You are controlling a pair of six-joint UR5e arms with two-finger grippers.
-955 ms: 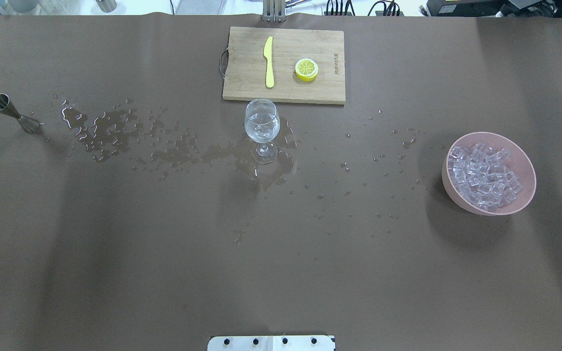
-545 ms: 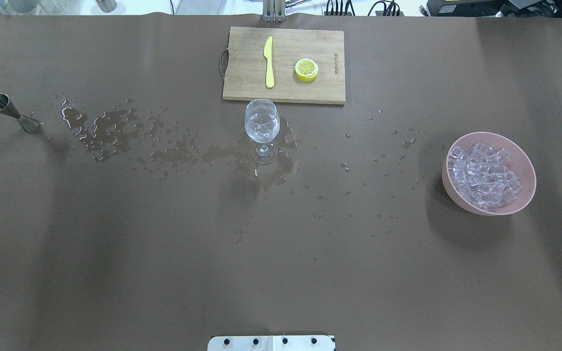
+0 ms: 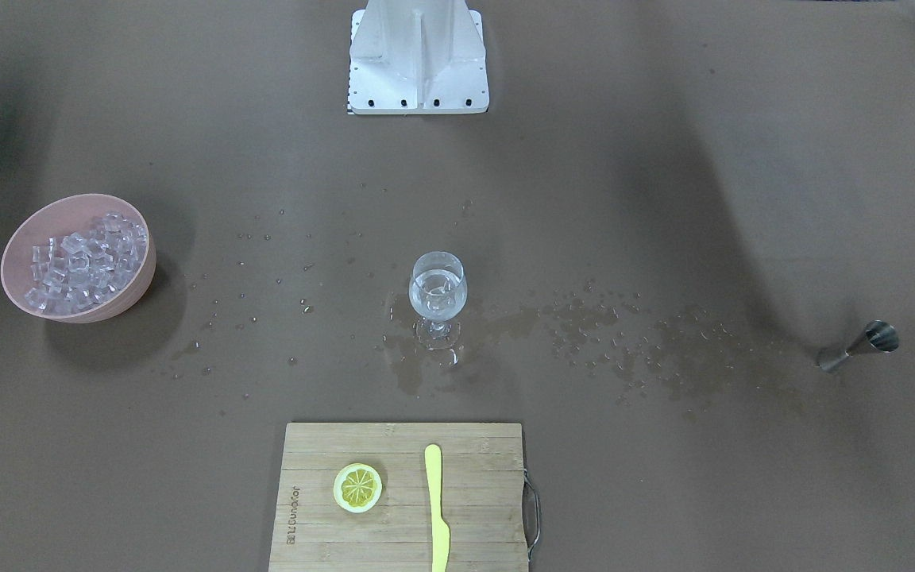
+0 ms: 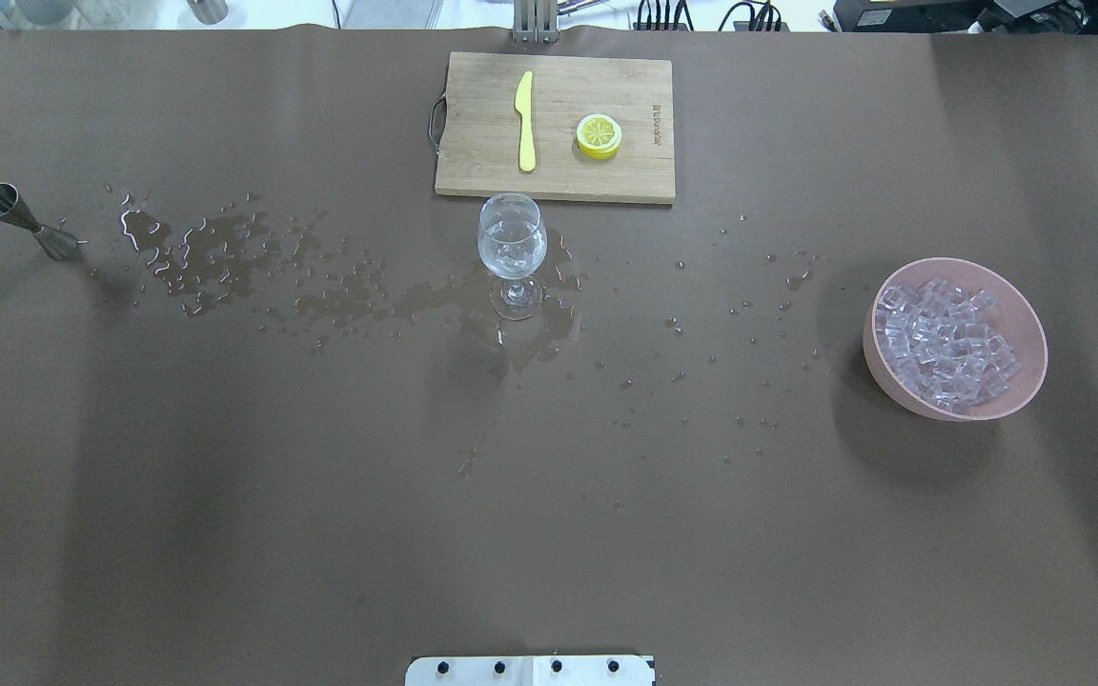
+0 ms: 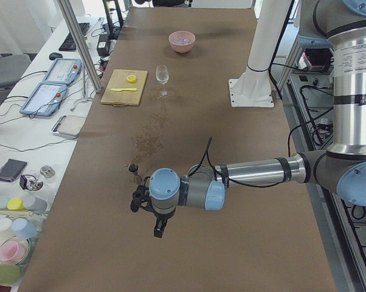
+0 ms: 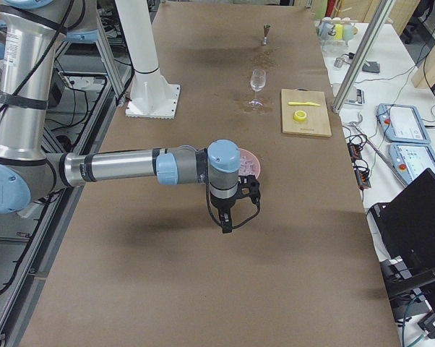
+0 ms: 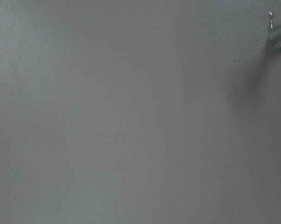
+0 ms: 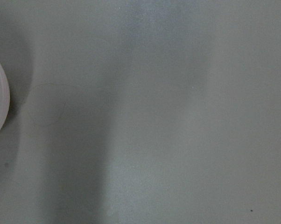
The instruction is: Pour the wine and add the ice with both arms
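A clear stemmed glass (image 4: 512, 243) stands mid-table, also in the front-facing view (image 3: 438, 292), with a little clear wine and a few ice cubes in it. More ice (image 4: 945, 348) is heaped in a pink bowl (image 4: 892, 391) at the right. A steel jigger (image 4: 25, 221) stands at the far left. Neither arm shows in the overhead view. My left gripper (image 5: 137, 202) hangs near the jigger (image 5: 133, 168) and my right gripper (image 6: 251, 189) hangs beside the bowl (image 6: 248, 155). I cannot tell whether either is open or shut.
Spilled liquid (image 4: 215, 252) runs in puddles and drops from the jigger to the glass's foot. A wooden board (image 4: 482, 143) with a yellow knife (image 4: 524, 121) and a lemon half (image 4: 599, 135) lies behind the glass. The white base block (image 4: 530, 670) is at the near edge.
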